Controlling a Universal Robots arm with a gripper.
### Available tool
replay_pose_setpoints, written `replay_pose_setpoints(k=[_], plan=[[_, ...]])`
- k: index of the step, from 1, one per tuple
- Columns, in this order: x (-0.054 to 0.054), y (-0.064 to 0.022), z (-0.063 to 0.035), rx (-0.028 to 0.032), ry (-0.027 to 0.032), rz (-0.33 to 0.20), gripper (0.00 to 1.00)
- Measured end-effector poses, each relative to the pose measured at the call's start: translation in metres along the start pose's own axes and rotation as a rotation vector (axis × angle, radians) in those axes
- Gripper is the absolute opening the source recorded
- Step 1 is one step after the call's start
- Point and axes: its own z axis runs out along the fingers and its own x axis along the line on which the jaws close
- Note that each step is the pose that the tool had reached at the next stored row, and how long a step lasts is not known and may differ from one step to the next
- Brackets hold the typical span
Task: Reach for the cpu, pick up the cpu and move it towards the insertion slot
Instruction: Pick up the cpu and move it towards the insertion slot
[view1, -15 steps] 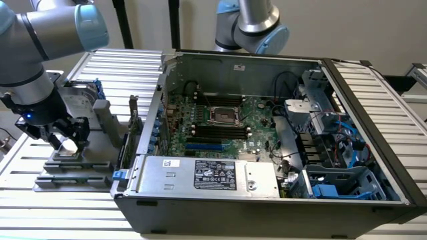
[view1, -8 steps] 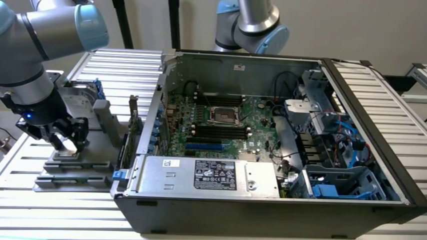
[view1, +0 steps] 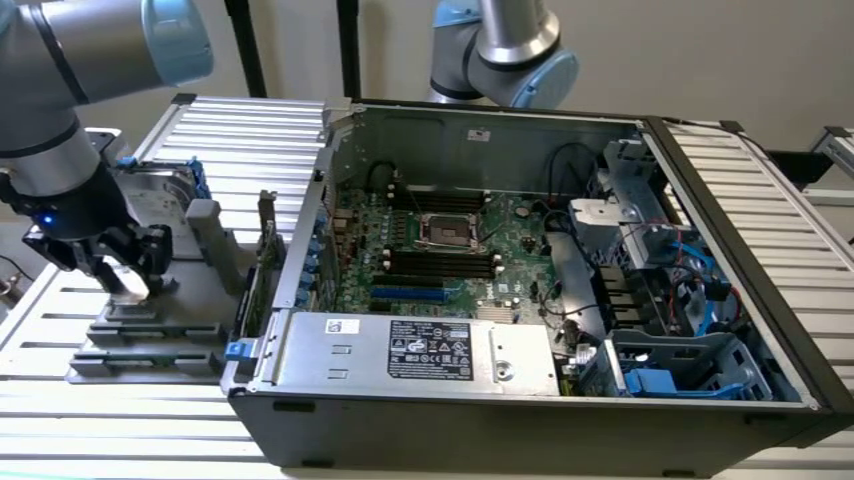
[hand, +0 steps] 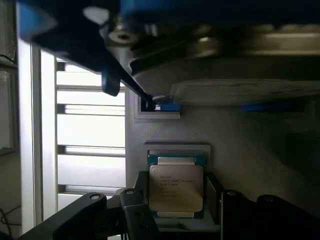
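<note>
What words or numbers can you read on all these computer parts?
Nothing reads clearly.
cpu: print on its metal top, too blurred.
black label on the power supply: too small.
white sticker beside it: too small.
small sticker on the case: too small.

Silver arm (view1: 40, 110) with pale-blue joint caps (view1: 180, 35), black gripper (view1: 127, 278).

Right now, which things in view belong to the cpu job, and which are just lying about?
In the job: cpu in the gripper; hand at the cpu; insertion slot on the green motherboard.
Lying about: hard drive; power supply; memory slots; blue card slot.
</note>
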Motion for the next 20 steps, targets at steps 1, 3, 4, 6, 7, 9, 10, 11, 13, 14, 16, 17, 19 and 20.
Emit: replay_pose_setpoints(k=[1,3,4,6,7,9,10,11,13,14,16,17,19,20], plan=[[0.000,0.0001,-0.0049,0.0000,0.0000,0.000,0.55],[-0.001,0.0001,-0.0140,0.0001,0.0001,0.000,0.55],[-0.001,0.0000,-0.0185,0.0001,0.0001,0.000,0.55],[-0.003,0.0000,-0.0276,0.0001,0.0003,0.000,0.55],[-0.005,-0.0001,-0.0320,0.0001,0.0005,0.000,0.55],[-0.008,-0.0002,-0.0411,0.0001,0.0009,0.000,0.55],[-0.010,-0.0003,-0.0460,0.0001,0.0013,0.000,0.55],[-0.013,-0.0003,-0.0505,-0.0001,0.0013,0.000,0.55],[-0.018,-0.0004,-0.0597,0.0000,0.0024,0.000,0.55],[-0.022,-0.0005,-0.0642,0.0000,0.0026,0.000,0.55],[-0.028,-0.0005,-0.0734,0.0000,0.0035,0.000,0.55],[-0.032,-0.0006,-0.0784,0.0000,0.0040,0.000,0.55],[-0.039,-0.0007,-0.0875,0.0000,0.0047,0.000,0.55],[-0.042,-0.0008,-0.0922,0.0001,0.0053,0.000,0.55]])
